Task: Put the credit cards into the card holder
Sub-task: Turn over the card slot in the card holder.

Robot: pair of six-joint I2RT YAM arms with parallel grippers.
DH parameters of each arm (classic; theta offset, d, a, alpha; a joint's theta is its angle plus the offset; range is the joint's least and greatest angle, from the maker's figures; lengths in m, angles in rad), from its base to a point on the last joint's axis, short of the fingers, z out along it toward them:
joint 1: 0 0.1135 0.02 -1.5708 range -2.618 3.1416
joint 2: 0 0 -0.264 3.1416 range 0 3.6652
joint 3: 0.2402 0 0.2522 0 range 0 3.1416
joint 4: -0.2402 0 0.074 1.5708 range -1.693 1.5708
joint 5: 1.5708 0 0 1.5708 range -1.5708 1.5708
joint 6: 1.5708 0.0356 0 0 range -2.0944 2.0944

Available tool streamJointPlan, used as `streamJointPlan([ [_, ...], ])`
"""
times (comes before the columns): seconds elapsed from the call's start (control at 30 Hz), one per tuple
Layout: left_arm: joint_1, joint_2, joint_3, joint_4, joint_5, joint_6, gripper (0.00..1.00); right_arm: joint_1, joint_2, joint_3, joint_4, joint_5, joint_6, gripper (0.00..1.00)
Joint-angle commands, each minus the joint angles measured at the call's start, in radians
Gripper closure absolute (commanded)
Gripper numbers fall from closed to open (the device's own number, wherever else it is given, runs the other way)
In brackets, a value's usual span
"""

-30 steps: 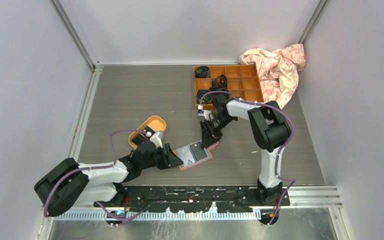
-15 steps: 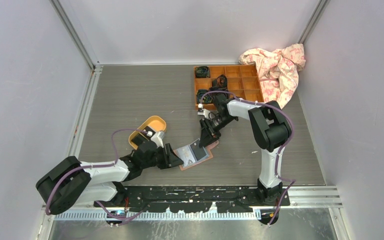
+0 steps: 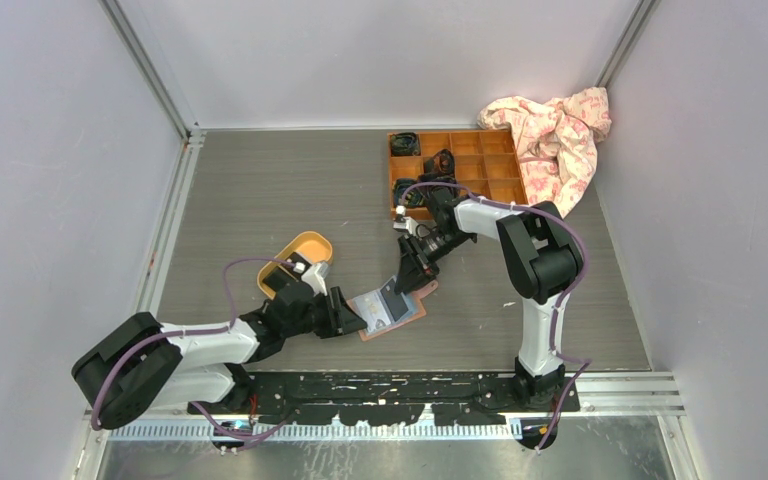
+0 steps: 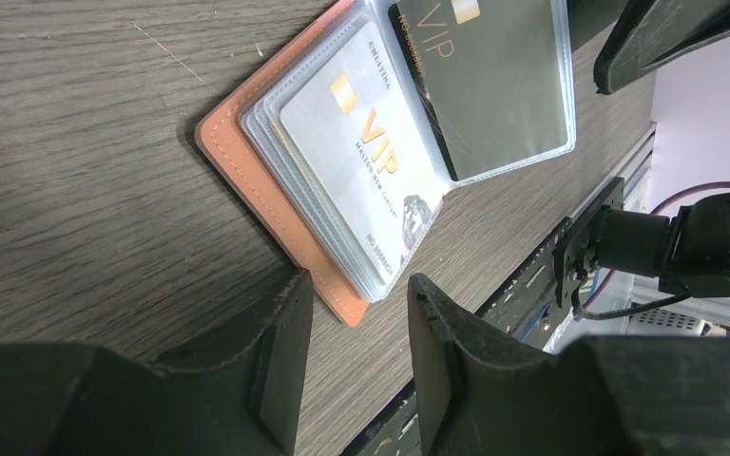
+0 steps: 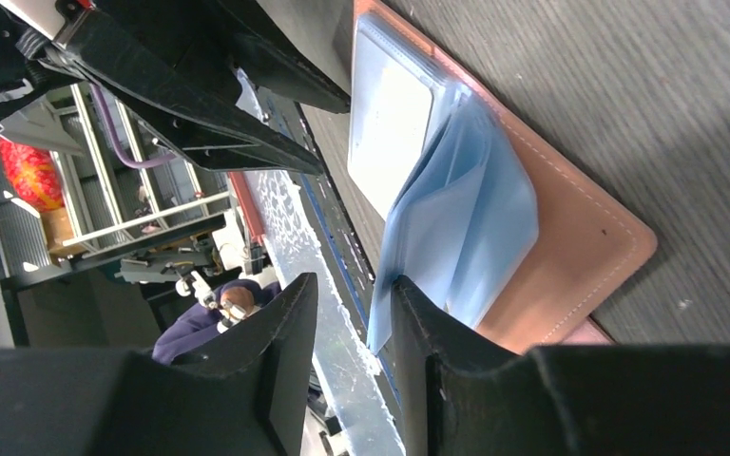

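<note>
Salmon-pink card holder (image 4: 247, 180) open, silver and black credit cards (image 4: 361, 161) sleeved; left claw (image 4: 355, 290), right claw (image 5: 354, 290) narrowly parted.

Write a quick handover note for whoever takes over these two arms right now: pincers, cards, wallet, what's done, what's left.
Left pincer: slightly open, at the card holder's near corner.
Right pincer: slightly open, beside a lifted blue sleeve.
Card holder lies open on the table.
Done: silver card and dark card sit in sleeves.
Left: no loose card visible here; check before closing it.
</note>
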Motion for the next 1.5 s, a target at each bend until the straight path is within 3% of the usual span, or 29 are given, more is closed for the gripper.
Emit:
streamJointPlan([
  [0.0, -0.006, -0.027, 0.032, 0.047, -0.015, 0.013, 0.58, -0.001, -0.014, 0.013, -0.019, -0.059, -0.017, 0.6],
  [0.37, -0.006, -0.27, 0.046, -0.135, -0.091, 0.045, 0.58, 0.007, 0.0, 0.014, -0.016, -0.046, -0.009, 0.73],
  [0.5, -0.006, -0.291, 0.062, -0.147, -0.1, 0.056, 0.58, 0.01, 0.004, 0.015, -0.011, -0.034, -0.008, 0.8],
  [0.8, -0.011, -0.145, 0.119, -0.027, -0.051, 0.061, 0.53, 0.017, 0.013, 0.016, -0.01, -0.067, -0.006, 0.9],
  [1.47, -0.055, 0.202, 0.23, 0.193, -0.059, 0.02, 0.41, 0.028, 0.038, 0.018, -0.01, -0.101, 0.002, 0.81],
])
